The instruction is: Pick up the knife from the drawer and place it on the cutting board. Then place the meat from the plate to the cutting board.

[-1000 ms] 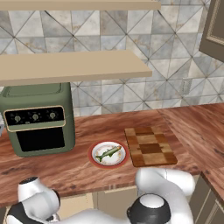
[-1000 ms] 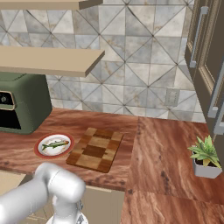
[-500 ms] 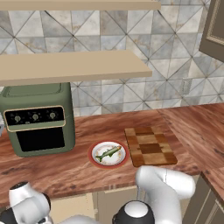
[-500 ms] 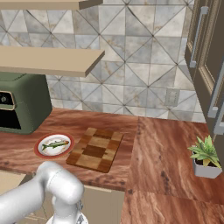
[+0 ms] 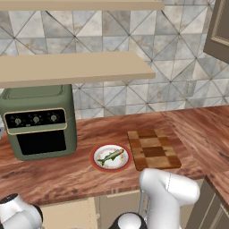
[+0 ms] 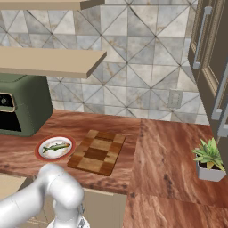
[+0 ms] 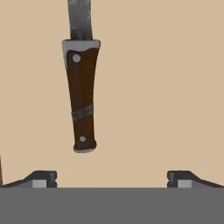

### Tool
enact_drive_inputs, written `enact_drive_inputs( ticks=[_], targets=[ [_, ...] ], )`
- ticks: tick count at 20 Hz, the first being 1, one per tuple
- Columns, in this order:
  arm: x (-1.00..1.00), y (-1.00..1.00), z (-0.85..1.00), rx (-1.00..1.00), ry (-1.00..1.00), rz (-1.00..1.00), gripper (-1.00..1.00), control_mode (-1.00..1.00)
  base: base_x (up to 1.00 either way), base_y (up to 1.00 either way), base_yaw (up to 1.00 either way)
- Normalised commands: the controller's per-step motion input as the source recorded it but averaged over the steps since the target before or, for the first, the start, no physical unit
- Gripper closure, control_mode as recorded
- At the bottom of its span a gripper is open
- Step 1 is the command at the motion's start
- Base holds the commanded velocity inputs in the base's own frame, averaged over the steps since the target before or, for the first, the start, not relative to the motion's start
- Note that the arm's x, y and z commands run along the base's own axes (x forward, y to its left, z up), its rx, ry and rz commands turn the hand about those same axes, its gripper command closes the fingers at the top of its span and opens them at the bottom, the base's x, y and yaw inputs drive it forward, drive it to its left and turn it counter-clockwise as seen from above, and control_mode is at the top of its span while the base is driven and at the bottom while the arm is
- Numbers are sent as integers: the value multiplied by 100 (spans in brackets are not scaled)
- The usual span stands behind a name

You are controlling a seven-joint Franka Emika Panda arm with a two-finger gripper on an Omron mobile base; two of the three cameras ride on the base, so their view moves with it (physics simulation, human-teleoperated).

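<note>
The claw [image 7: 112, 177] stood fully open and empty over the knife [image 7: 82, 94], which lay flat on the tan drawer [image 7: 166, 87] floor, upper left of centre in the hand view. A good grasp probably meant centring over the brown handle before descending. Compared with a second earlier, the arm sat lower in the left base view; the fish [image 5: 110, 156] remained on the plate [image 5: 96, 164].

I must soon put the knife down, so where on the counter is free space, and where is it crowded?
The cutting board is bare. Open counter lies between it and the potted plant. The tightest spot is where the plate sits between board and green oven.
</note>
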Motion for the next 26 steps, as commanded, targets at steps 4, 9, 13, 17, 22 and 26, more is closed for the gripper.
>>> enact_drive_inputs(
  ticks=[4,9,13,17,22,26],
  targets=[
    [5,27,-20,0,-3,0,-100,-100,0,0,0],
    [7,18,-23,0,-4,0,-100,-100,0,0,0],
    [4,2,-25,0,-3,0,-100,-100,0,0,0],
    [3,0,-25,0,-1,0,-100,-100,0,0,0],
    [7,5,-17,0,0,0,-100,-100,0,0,0],
    [6,14,-16,0,0,0,-100,-100,0,0,0]
  ],
)
